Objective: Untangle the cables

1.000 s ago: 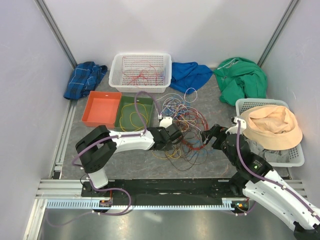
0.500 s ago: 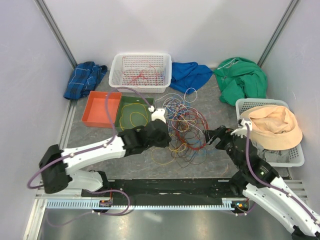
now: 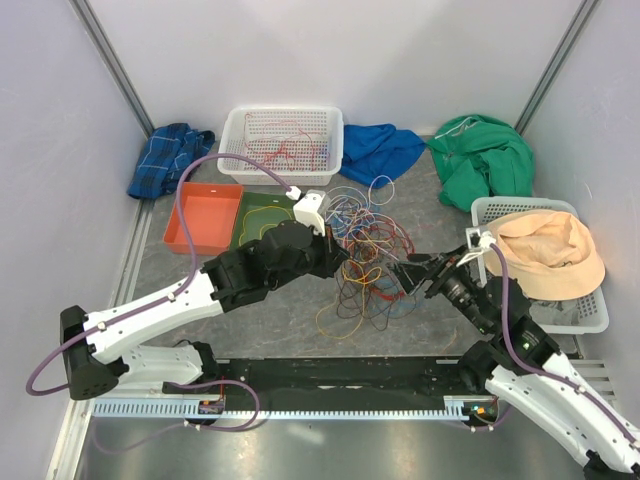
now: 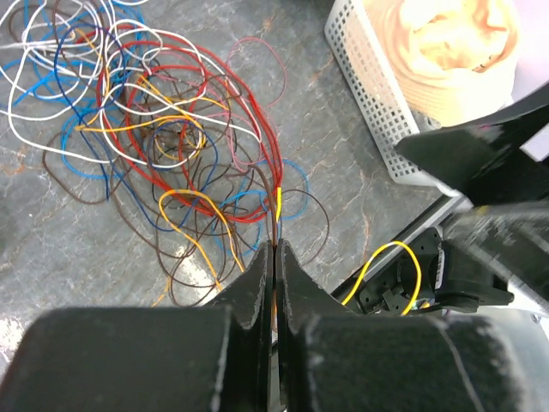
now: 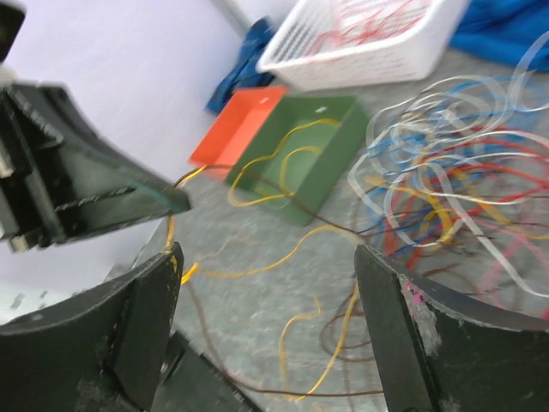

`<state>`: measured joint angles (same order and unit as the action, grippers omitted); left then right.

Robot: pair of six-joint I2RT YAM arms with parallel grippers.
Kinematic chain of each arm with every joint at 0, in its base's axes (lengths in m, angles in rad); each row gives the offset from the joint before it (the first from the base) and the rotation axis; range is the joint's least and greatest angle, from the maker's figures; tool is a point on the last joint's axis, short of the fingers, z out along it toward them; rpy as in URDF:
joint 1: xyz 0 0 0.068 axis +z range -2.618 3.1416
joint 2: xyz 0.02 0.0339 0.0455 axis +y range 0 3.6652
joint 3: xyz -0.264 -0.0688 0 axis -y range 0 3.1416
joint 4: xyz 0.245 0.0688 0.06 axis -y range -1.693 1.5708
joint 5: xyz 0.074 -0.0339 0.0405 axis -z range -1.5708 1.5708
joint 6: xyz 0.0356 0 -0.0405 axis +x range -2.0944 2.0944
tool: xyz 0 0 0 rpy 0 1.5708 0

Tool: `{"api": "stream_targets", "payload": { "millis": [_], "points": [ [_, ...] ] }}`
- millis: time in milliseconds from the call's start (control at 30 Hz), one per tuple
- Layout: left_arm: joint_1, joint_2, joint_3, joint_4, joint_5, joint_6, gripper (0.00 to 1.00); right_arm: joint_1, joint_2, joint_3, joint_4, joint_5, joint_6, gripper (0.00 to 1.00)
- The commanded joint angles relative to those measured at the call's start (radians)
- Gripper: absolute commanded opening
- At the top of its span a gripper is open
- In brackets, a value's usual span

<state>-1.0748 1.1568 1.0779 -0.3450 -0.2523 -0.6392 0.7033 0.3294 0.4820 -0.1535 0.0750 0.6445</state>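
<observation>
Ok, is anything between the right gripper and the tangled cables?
Nothing visible does. The open right gripper faces the cables directly, with only the tangle's own loose strands ahead of it. The left gripper is off to one side, shut on a brown and a yellow cable.

We see pale lavender walls (image 3: 400, 50) up top, slanting metal posts (image 3: 110, 60) in both upper corners, grey stone-patterned table (image 3: 270, 330) at centre, slotted rail (image 3: 300, 408) at bottom
</observation>
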Motion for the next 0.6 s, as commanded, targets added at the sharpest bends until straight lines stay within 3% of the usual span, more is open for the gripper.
{"api": "stream_targets", "payload": {
  "millis": [0,433,567],
  "points": [
    [-0.004,0.009,0.045,0.011,0.001,0.059,0.02,0.002,0.077,0.027,0.141,-0.21,0.023,0.87],
    [-0.005,0.024,0.04,0.008,-0.011,0.064,0.02,0.001,0.18,-0.054,0.331,-0.383,0.141,0.82],
    [-0.004,0.017,0.034,0.009,-0.015,0.061,0.02,0.002,0.244,-0.054,0.33,-0.396,0.152,0.68]
  ]
}}
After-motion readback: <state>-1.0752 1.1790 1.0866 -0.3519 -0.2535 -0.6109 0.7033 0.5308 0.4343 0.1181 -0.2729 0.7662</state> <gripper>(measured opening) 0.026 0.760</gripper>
